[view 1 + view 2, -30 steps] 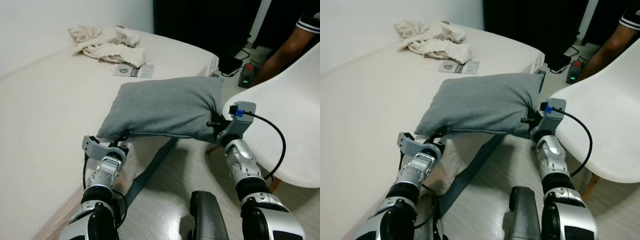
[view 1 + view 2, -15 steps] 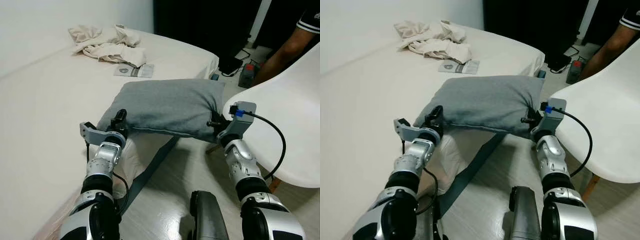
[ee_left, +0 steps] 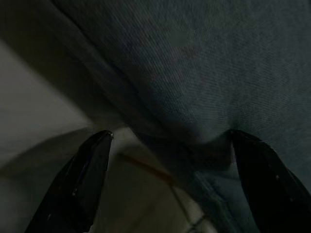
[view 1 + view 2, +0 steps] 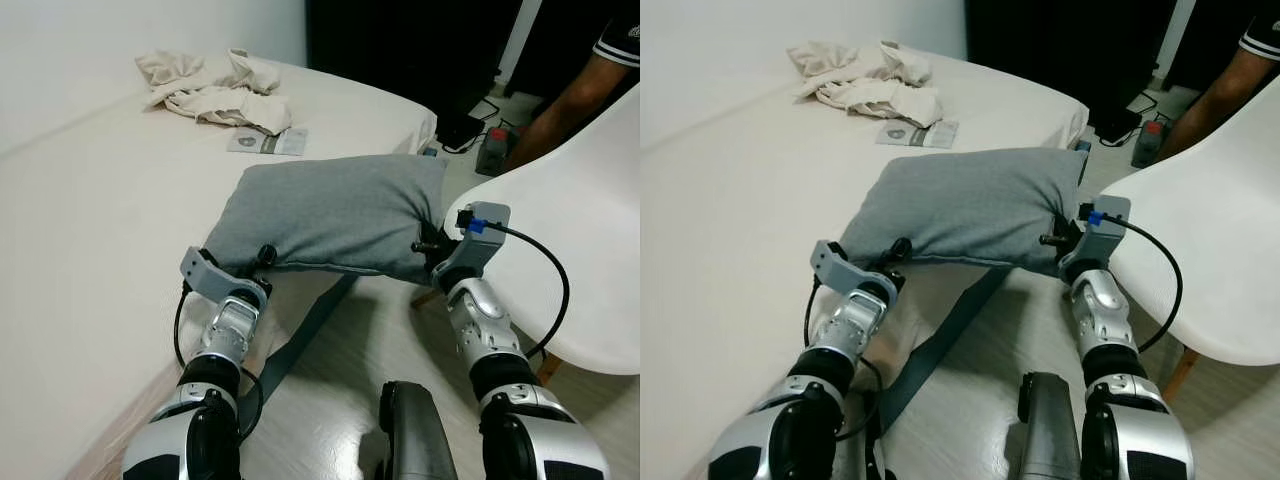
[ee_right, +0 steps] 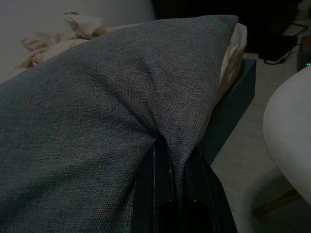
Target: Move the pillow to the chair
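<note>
The grey pillow (image 4: pixel 335 212) is the landmark here: it hangs off the foot corner of the bed (image 4: pixel 90 200), partly over the floor, and both arms work at its near edge. At the pillow's right near corner, the right claw (image 4: pixel 432 247) is clenched on the fabric — in the right wrist view the cloth bunches into a fold pinched between the two black fingers (image 5: pixel 154 179). That grip sits on the corner closest to the white chair (image 4: pixel 575 250), which stands just to the right of the pillow, so it looks like the leading hold for swinging the pillow over.

At the pillow's left near corner, the left claw (image 4: pixel 262 257) is open at the near edge. In the left wrist view its fingers (image 3: pixel 82 179) stand spread apart with the pillow's dark edge pressing between them, not yet closed on it. Judging by this, the left claw is positioning to take the second corner, since one pinch alone would let a soft pillow sag and drag.

Beyond the pillow, on the bed, lie a crumpled cream cloth (image 4: pixel 215 87) and a small booklet (image 4: pixel 268 142), well apart from the work. A person's arm (image 4: pixel 580 95) reaches in behind the chair — worth minding on the swing.
</note>
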Robot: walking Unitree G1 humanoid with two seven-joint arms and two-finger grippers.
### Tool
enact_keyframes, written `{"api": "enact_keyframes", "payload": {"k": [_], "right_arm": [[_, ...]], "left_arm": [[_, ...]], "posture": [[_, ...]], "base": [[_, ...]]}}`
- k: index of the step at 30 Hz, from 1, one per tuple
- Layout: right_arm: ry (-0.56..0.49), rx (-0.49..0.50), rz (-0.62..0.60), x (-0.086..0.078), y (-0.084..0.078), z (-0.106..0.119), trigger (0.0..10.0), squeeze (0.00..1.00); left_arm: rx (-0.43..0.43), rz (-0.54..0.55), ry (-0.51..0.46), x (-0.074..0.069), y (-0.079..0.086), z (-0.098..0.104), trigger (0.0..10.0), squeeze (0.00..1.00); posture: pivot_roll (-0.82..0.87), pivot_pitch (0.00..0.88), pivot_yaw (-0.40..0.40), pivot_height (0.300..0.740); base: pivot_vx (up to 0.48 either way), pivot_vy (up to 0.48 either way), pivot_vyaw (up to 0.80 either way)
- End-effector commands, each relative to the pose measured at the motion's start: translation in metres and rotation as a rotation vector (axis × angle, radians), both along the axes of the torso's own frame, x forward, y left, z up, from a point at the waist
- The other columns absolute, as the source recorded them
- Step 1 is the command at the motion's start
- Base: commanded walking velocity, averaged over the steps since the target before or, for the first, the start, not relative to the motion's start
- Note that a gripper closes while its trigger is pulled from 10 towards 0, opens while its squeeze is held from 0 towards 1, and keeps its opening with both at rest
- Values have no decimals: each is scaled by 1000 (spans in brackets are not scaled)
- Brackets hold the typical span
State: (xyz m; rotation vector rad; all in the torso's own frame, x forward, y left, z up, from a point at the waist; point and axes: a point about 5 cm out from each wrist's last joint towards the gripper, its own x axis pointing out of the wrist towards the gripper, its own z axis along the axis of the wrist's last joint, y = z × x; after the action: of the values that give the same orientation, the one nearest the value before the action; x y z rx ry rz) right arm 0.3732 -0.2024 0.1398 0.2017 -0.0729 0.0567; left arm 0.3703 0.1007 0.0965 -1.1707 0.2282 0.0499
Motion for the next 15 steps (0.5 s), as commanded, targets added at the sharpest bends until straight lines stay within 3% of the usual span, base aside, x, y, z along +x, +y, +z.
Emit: {"api": "enact_keyframes", "payload": {"k": [1, 10, 11, 12, 13, 15], "right_arm": [[-53, 11, 9, 4, 6, 12, 0, 0], [-52, 22, 9, 2, 9, 9, 0, 0], [-51, 23, 8, 2, 9, 9, 0, 0], [-50, 22, 7, 2, 9, 8, 0, 0], [-49, 22, 7, 1, 9, 8, 0, 0], [-48, 22, 6, 1, 9, 8, 0, 0]], "left_arm": [[-93, -65, -7, -3, -38, 6, 10000, 0], [-210, -80, -12, 2, -57, 19, 10000, 0], [-199, -92, -25, 2, -63, 22, 8314, 0], [-194, -101, -32, 2, -65, 23, 1451, 0], [-184, -114, -40, 1, -68, 24, 0, 0], [-174, -127, -47, 1, -71, 25, 0, 0]], "posture": [[-66, 191, 45, 565], [-68, 207, 59, 565], [-68, 207, 59, 565], [-69, 205, 60, 565], [-69, 204, 60, 565], [-69, 204, 60, 565]], "base": [[0, 0, 0], [0, 0, 0], [0, 0, 0], [0, 0, 0], [0, 0, 0], [0, 0, 0]]}}
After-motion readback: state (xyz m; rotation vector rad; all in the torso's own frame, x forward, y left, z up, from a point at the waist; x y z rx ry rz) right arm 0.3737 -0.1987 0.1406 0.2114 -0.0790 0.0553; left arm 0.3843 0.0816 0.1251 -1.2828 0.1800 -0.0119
